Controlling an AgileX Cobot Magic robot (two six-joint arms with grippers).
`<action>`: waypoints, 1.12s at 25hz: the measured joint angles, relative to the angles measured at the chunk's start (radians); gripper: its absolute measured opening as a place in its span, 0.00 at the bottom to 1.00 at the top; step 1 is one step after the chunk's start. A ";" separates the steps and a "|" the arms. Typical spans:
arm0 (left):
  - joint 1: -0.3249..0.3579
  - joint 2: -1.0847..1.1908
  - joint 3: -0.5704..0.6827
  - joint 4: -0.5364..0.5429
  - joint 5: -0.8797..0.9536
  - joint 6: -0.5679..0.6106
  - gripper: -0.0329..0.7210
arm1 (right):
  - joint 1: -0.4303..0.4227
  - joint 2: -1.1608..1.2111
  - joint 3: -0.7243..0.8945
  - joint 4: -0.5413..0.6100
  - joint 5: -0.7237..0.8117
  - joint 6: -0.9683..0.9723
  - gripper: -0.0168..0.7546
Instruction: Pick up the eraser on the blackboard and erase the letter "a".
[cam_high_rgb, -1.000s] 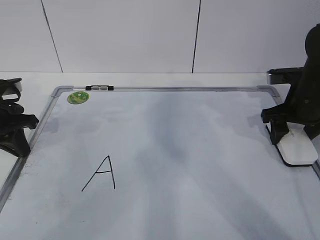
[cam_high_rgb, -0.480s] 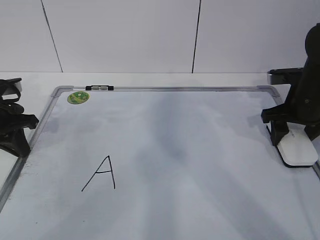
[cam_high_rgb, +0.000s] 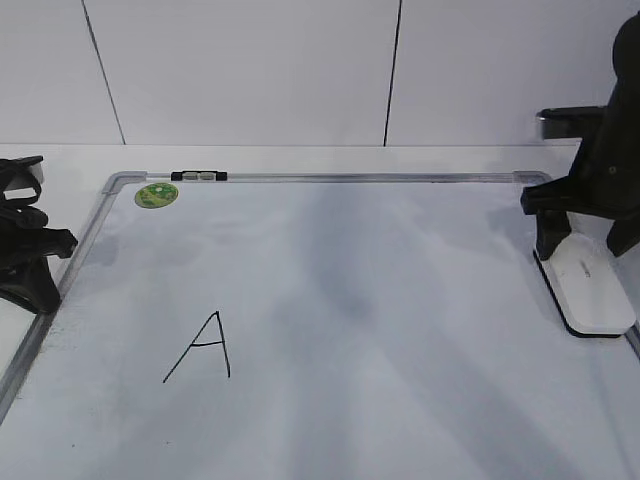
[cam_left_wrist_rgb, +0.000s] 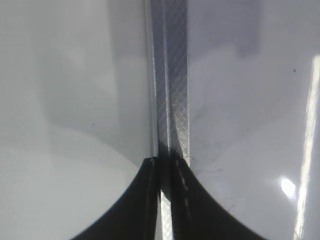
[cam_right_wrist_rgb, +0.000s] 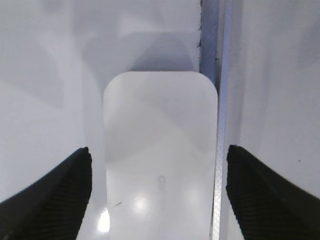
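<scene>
Right now the right gripper (cam_high_rgb: 590, 235) hangs above the eraser (cam_high_rgb: 590, 285), its two black fingers (cam_right_wrist_rgb: 47, 200) spread wide and holding nothing. Through the right wrist view the eraser (cam_right_wrist_rgb: 160, 155) lies squarely between those fingers, with bare board showing on the left side and the frame strip on the right, so neither finger touches it. It is a white rounded block with a thin black underside, lying flat on the blackboard (cam_high_rgb: 380, 300) just inside the grey frame at the board's right edge, and it extends from beneath the fingers toward the near side in the exterior view. The frame rail (cam_right_wrist_rgb: 217, 125) runs just beside the eraser's right flank, between it and the right-hand finger. Across the board, well apart from these fingers, the left gripper (cam_high_rgb: 30, 265) sits over the left frame rail, and in the left wrist view its fingers (cam_left_wrist_rgb: 145, 200) are pressed together with only a thin seam between them, clenched on nothing, their tips right above the grey rail (cam_left_wrist_rgb: 172, 100) that separates the bench (cam_left_wrist_rgb: 75, 100) from the board surface. A large angular capital "A" (cam_high_rgb: 205, 347) in black marker stands on the board, nearer to the left fingers than to the right ones. A round green sticker (cam_high_rgb: 156, 194) sits in the far left corner beside a small black clip (cam_high_rgb: 198, 176) on the top rail. I cannot find a small cursive "a" anywhere.
</scene>
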 joint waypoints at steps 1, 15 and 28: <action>0.000 0.000 0.000 0.000 0.000 0.000 0.09 | 0.000 0.000 -0.016 0.000 0.018 0.000 0.88; 0.000 0.018 -0.094 0.012 0.084 0.009 0.31 | 0.000 -0.164 -0.079 0.022 0.187 -0.064 0.85; 0.000 -0.102 -0.255 0.013 0.370 -0.009 0.60 | 0.000 -0.379 -0.079 0.058 0.218 -0.115 0.82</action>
